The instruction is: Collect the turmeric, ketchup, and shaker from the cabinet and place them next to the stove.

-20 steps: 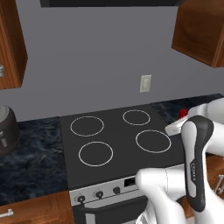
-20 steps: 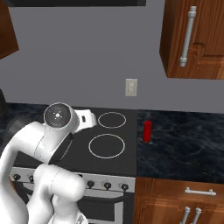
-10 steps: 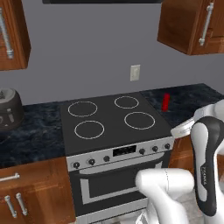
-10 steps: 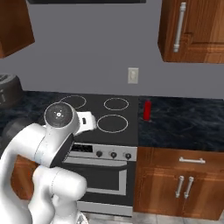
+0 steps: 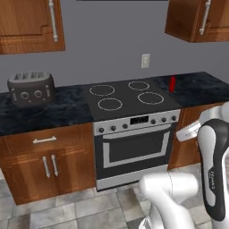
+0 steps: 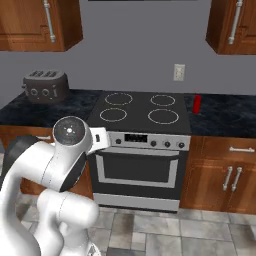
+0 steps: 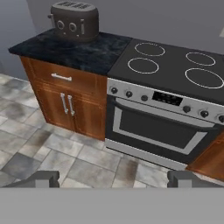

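The ketchup [image 5: 172,83] [image 6: 197,103], a slim red bottle, stands upright on the dark counter just right of the stove [image 5: 129,96] [image 6: 137,107] [image 7: 175,65]. Two reddish-brown wall cabinets hang above with doors shut, one to the left [image 5: 27,27] [image 6: 30,25] and one to the right [image 5: 197,20] [image 6: 235,25]; I cannot tell which is the task's cabinet. My gripper [image 7: 113,179] hangs open over the tiled floor in front of the oven, nothing between its fingertips [image 7: 43,178]. It is well away from the ketchup. The turmeric and the shaker are out of view.
A dark toaster [image 5: 31,87] [image 6: 45,85] [image 7: 74,19] sits on the counter left of the stove. Wooden base cupboards with drawers flank the oven, left [image 5: 44,156] [image 7: 65,100] and right [image 6: 225,170]. A wall outlet [image 5: 145,60] is behind the stove. Tiled floor [image 7: 65,153] lies in front.
The whole picture has pulled back from the stove, so the base has driven away: oven front, floor and toaster now show. The ketchup has stayed by the stove. The gripper stays open.
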